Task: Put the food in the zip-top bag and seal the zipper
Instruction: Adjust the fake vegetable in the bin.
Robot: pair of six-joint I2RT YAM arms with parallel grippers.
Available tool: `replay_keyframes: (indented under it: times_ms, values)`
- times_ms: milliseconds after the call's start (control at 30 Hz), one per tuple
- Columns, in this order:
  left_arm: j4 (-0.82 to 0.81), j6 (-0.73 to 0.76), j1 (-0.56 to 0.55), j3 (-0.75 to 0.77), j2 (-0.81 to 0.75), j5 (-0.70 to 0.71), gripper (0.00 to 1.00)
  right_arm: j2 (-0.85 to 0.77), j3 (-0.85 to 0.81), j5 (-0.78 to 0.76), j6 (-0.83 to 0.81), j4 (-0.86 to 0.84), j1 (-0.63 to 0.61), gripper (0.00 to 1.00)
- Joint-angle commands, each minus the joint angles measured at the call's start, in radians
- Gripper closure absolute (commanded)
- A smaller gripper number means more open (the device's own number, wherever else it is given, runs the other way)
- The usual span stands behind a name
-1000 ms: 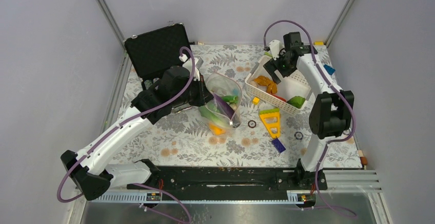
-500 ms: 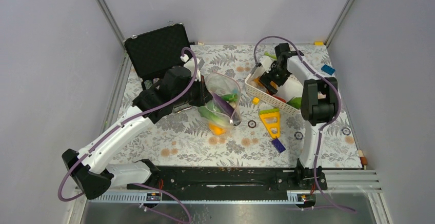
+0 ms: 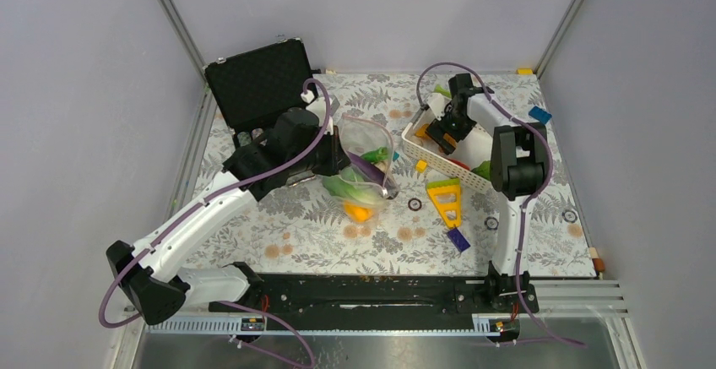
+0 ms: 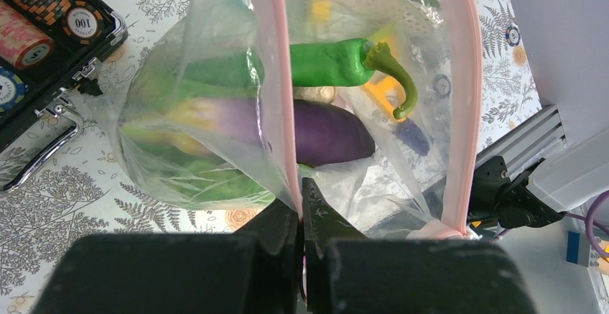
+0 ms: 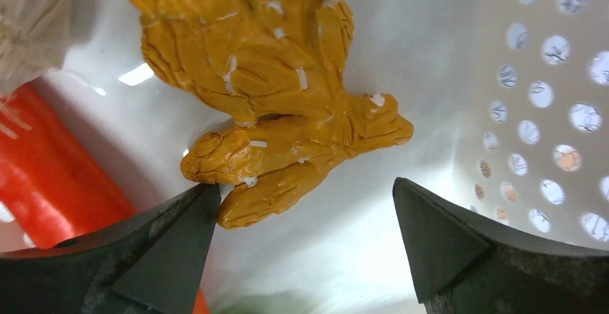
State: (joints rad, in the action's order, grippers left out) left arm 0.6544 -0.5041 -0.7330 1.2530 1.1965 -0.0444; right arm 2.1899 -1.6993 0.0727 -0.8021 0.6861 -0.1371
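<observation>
Left gripper [image 4: 301, 192] on zip-top bag [image 3: 365, 162]; right gripper [image 5: 305, 213] in basket [image 5: 546, 77].
The left jaws were clenched on the zipper [image 4: 276, 55], bag at mid-table; the right jaws stood released, wide apart, beside the orange lumpy piece [image 5: 266, 77].

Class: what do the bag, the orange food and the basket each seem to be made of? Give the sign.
The bag: thin clear plastic film, glossy; it creases and shows the vegetables inside. The orange food: probably moulded plastic or rubber, matt, with white scuffs. The basket: hard white plastic, glossy, with round holes.
</observation>
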Motion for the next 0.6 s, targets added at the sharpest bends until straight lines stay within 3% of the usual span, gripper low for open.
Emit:
replay_keyframes:
  times_ms: [0,100,400,567]
  values:
    - [-0.018,0.015,0.001,0.049,0.002,0.02,1.0,0.03,-0.049,-0.091,0.06,-0.058,0.005,0.03]
    - [-0.017,0.015,0.0,0.049,0.005,0.024,1.0,0.002,-0.055,-0.062,0.095,-0.066,0.019,0.04]
    - [-0.016,0.016,0.0,0.051,0.02,0.019,1.0,-0.208,0.038,0.322,-0.041,0.049,0.025,0.04]
    - [-0.018,0.016,0.0,0.054,0.029,0.015,1.0,-0.208,0.005,0.406,-0.172,0.232,0.025,0.03]
